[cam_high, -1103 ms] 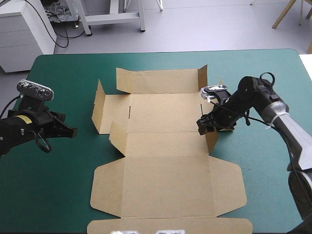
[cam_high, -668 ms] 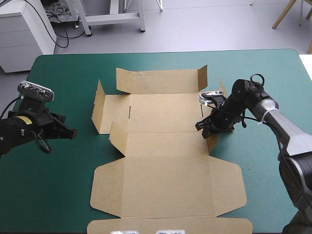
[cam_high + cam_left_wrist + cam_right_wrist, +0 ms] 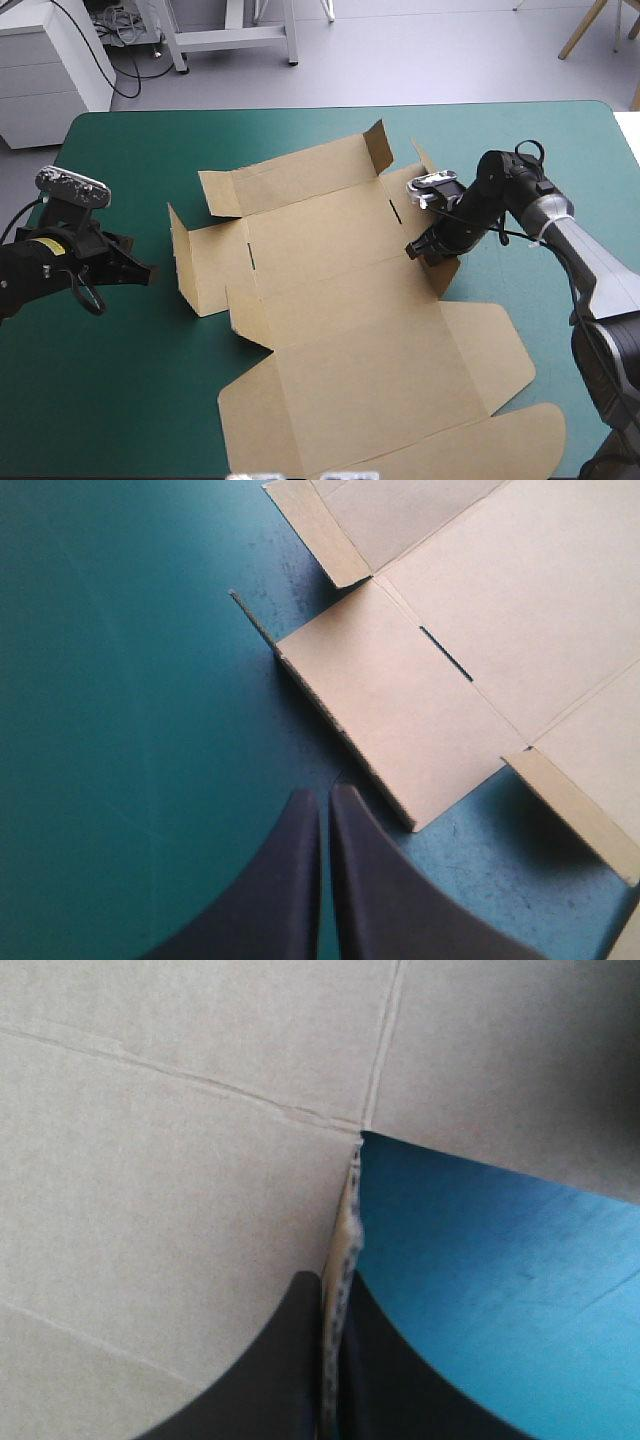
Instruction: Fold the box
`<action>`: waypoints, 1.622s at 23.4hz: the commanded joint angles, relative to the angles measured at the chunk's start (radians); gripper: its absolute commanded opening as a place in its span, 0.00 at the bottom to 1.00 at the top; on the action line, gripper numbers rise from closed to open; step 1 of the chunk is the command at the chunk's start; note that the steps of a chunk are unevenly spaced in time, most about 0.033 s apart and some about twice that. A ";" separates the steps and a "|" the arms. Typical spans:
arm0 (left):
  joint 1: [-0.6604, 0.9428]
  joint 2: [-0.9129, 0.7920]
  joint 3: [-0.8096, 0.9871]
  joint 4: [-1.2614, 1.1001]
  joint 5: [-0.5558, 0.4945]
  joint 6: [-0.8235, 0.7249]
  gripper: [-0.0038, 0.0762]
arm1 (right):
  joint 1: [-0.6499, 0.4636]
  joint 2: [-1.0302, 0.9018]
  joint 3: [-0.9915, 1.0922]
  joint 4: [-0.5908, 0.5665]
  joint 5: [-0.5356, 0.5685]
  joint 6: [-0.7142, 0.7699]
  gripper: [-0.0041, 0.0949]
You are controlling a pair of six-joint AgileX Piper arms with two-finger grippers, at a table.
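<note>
The brown box point(image 3: 350, 290) lies as a cut sheet on the teal-green cover, turned askew, with short flaps raised along its far and left sides. My right gripper point(image 3: 418, 252) is shut on the box, pinching the upright edge of its right side flap point(image 3: 345, 1235) between the black fingers point(image 3: 290, 1360). The right wrist view is filled by brown board point(image 3: 180, 1160), with cover beside the flap. My left gripper point(image 3: 150, 272) hovers over bare cover left of the sheet, shut and holding nothing. In the left wrist view its tips point(image 3: 325, 798) point at the box's left panel point(image 3: 400, 700), a little apart from it.
The sheet's near flaps reach the table's front edge at the right point(image 3: 520, 440). Bare teal-green cover point(image 3: 110, 380) lies to the left of the box, and more along the far edge point(image 3: 540, 140) and right side.
My right gripper has shut on the right side flap. The whole sheet has swung round, its far edge tilting up to the right and its near part sliding right. The left arm has not moved.
</note>
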 commanded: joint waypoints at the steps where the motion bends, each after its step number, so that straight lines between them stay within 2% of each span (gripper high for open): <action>1: 0.001 -0.017 -0.025 -0.018 -0.052 -0.004 0.07 | 0.001 -0.044 -0.112 -0.065 0.000 -0.122 0.02; 3: 0.001 -0.017 -0.025 -0.018 -0.056 -0.004 0.07 | 0.001 -0.044 -0.186 -0.084 0.002 -0.310 0.02; 4: 0.001 -0.017 -0.025 -0.018 -0.059 -0.006 0.07 | 0.001 -0.043 -0.204 -0.080 -0.002 -0.349 0.02; 7: 0.001 -0.017 -0.025 -0.022 -0.077 -0.008 0.07 | 0.001 -0.010 -0.315 -0.021 -0.036 -0.575 0.02; 9: 0.001 -0.017 -0.025 -0.023 -0.082 -0.008 0.07 | 0.001 0.017 -0.367 0.025 -0.039 -0.661 0.02; 13: 0.001 -0.017 -0.025 -0.025 -0.082 -0.008 0.07 | 0.007 0.063 -0.420 0.068 -0.037 -0.704 0.02; 18: 0.001 -0.017 -0.025 -0.042 -0.083 -0.008 0.07 | 0.074 0.102 -0.432 0.054 -0.045 -0.797 0.02; 28: 0.001 -0.017 -0.025 -0.058 -0.083 -0.008 0.07 | 0.282 0.185 -0.434 -0.177 -0.231 -0.831 0.02; 32: 0.001 -0.017 -0.025 -0.062 -0.083 -0.008 0.07 | 0.331 0.208 -0.436 -0.174 -0.280 -0.835 0.02; 35: 0.001 -0.017 -0.025 -0.062 -0.083 -0.008 0.07 | 0.355 0.214 -0.436 -0.172 -0.298 -0.928 0.02; 38: 0.001 -0.017 -0.025 -0.062 -0.083 -0.008 0.07 | 0.360 0.214 -0.436 -0.170 -0.346 -0.931 0.02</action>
